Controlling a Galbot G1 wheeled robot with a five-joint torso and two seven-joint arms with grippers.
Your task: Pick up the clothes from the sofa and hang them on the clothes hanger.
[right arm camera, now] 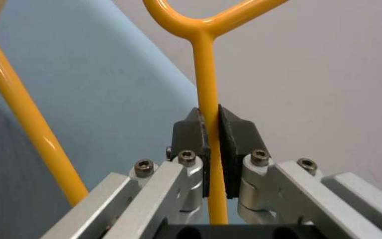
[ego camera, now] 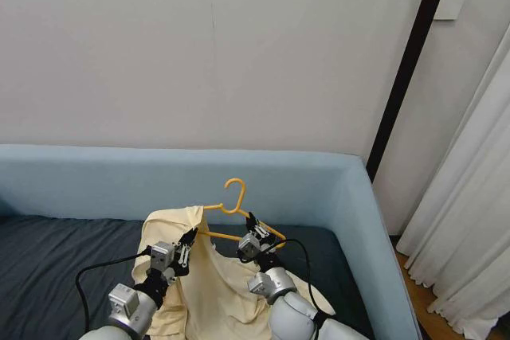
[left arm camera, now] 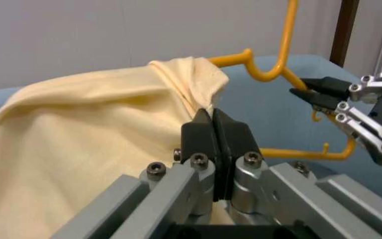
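Up close, right pincer (right arm camera: 212, 119) clamping hanger (right arm camera: 204, 64), left pincer (left arm camera: 212, 123) pinching garment (left arm camera: 91, 114)

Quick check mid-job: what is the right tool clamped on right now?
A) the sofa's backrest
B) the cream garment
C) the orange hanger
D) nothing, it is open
C: the right tool is shut on a bar of the orange hanger, while the left tool pinches the cream garment.
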